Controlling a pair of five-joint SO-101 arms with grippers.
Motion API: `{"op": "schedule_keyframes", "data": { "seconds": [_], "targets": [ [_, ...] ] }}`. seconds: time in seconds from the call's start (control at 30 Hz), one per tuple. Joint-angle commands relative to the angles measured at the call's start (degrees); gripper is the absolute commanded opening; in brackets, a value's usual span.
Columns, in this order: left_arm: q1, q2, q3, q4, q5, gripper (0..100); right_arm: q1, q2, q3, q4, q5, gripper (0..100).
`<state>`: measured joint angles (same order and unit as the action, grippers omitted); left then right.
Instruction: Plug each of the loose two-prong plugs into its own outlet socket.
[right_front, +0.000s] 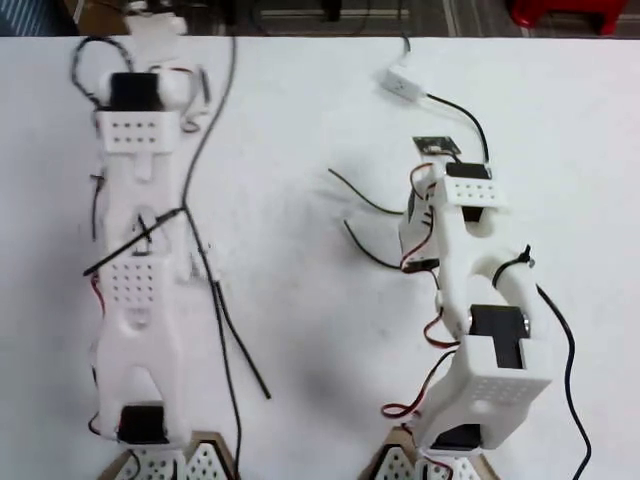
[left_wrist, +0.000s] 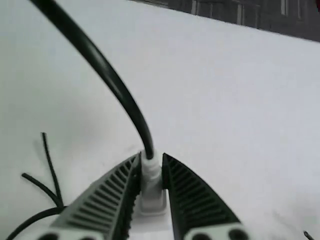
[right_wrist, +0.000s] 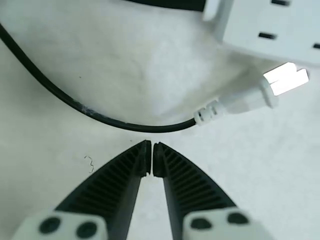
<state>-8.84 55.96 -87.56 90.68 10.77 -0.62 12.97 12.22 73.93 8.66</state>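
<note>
- Arms counted: two. The left arm (right_front: 135, 280) is stretched toward the far edge of the table (right_front: 300, 150). The right arm (right_front: 480, 330) is folded shorter beside it.
- Plugs counted: two, both white.
- The held plug (left_wrist: 151, 195) sits in line with the ribbed fingers of the left gripper (left_wrist: 151, 160), whose jaws are clamped on its body. Its prongs are hidden. Its thick black cord (left_wrist: 100, 65) leaves the outer end and arcs away above the table.
- The loose plug (right_wrist: 245, 100) lies flat on the table just beyond the right gripper (right_wrist: 151, 150), apart from it. Its two bright prongs (right_wrist: 286, 80) are fully exposed and point toward the outlet block (right_wrist: 270, 20), outside the slots. Whether the tips touch the block's edge cannot be told.
- Right gripper: jaws together, tips meeting, nothing between them.
- Outlet blocks counted: one, white, with three dark slots in sight.
- The loose plug's cord (right_wrist: 65, 95) is black and curves across the table in front of the right gripper's tips.
- High view: a white fitting (right_front: 405, 82) with black cords lies near the far edge, ahead of the right arm. Plug or socket cannot be told there.
- Two thin black wires (right_front: 360, 195) lie loose between the arms.
- A long black cable (right_front: 205, 140) runs down the table alongside the left arm.
- A red object (right_front: 565, 10) stands beyond the far edge.
</note>
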Motion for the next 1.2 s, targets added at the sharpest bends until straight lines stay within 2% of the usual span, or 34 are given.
{"op": "schedule_keyframes", "data": {
  "seconds": [0.0, 0.17, 0.23, 0.33, 0.4, 0.47, 0.6, 0.73, 0.9, 1.17],
  "targets": [
    [-6.55, -4.18, -2.46, -3.6, -4.48, 2, 0.57, -1.54, -0.26, -0.48, -0.18, 1.9],
    [-15.43, -4.09, -2.64, -2.55, -19.08, 2, 0.48, -1.54, -0.26, -0.48, -0.18, 1.9],
    [-18.95, -4.18, -2.73, -2.2, -28.22, 2, 0.48, -1.54, -0.26, -0.48, -0.18, 1.9],
    [-23.96, -4.09, -2.29, -2.11, -45.71, 2, 0.48, -1.54, -0.26, -0.48, -0.18, 1.9],
    [-26.24, -3.21, -2.2, -0.97, -53.54, 2, 0.48, -1.54, -0.26, -0.48, -0.18, 1.9],
    [-27.91, -1.19, -2.81, 0.0, -53.54, 2, 0.48, -1.54, -0.26, -0.48, -0.18, 1.9],
    [-30.64, 3.74, -4.22, -2.02, -47.74, 2, 0.48, -1.54, -0.26, -0.48, -0.18, 1.9],
    [-32.22, 8.31, -8.44, -2.29, -45.89, 2, 0.48, -1.45, -0.18, -0.48, -0.18, 1.9],
    [-33.27, 6.29, -8.53, -0.09, -44.22, 2, 0.48, 1.89, -0.53, -2.42, -0.18, 1.9],
    [-33.19, -2.59, -8.62, 8.53, -43.25, 2, 0.48, 3.21, -0.62, -3.65, -0.18, 1.9]
  ]
}}
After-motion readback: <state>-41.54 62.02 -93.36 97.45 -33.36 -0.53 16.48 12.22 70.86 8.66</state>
